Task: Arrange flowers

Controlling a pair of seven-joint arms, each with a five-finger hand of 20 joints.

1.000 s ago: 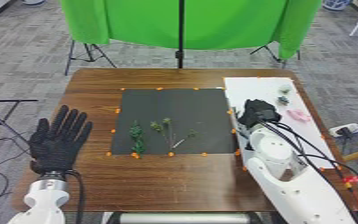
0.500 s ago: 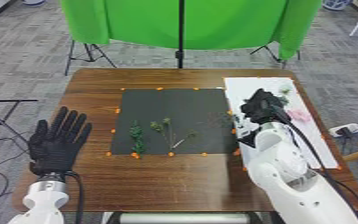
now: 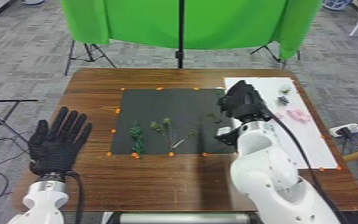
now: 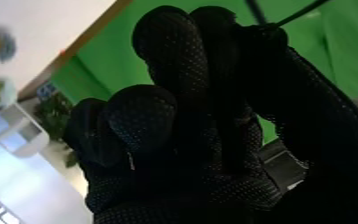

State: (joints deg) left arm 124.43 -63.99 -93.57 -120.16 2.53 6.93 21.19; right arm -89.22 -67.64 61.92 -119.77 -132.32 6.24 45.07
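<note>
My right hand is over the boundary of the black mat and the white sheet. In the right wrist view, the fingers and thumb of my right hand pinch a thin dark stem. A small green sprig shows just left of that hand, over the mat. On the mat lie a leafy green stem and thin budded stems. Pink flowers and a blue-grey flower rest on the sheet. My left hand is held in the air with straight fingers at the table's left.
Orange tape marks edge the mat on the brown table. Behind the table hangs a green cloth with a black stand before it. Dark cables run along my right arm.
My right hand has moved left from over the white sheet to the mat's right edge, and the green sprig beside it has come over the mat. My left hand has stayed nearly still.
</note>
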